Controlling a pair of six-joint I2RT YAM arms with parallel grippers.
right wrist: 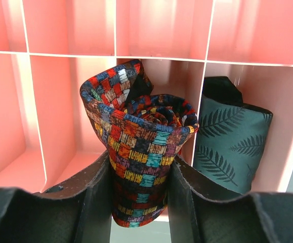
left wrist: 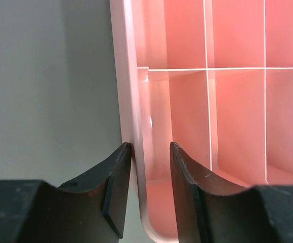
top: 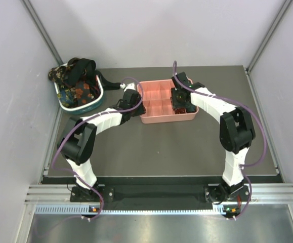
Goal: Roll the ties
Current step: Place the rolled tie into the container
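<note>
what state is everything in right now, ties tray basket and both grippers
plaid tie: rolled, clamped in right gripper at the pink tray
green leaf tie: rolled, standing in a tray compartment
loose ties: unrolled, heaped in the basket
pink tray: several compartments empty
left gripper: open, straddling tray's left wall
right gripper: shut on plaid tie

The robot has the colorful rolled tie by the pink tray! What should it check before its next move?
1. Grip: ok. The right gripper is shut on the plaid tie.
2. Roll: ok. It is coiled, with one end poking up.
3. Neighbor: ok. The green leaf tie sits rolled in the next compartment of the tray.
4. Roll touching the compartment floor: cannot tell.
5. Tray held: not ok. The left gripper straddles its wall, open, inner finger apart.
6. More ties wait in the basket: ok.
</note>
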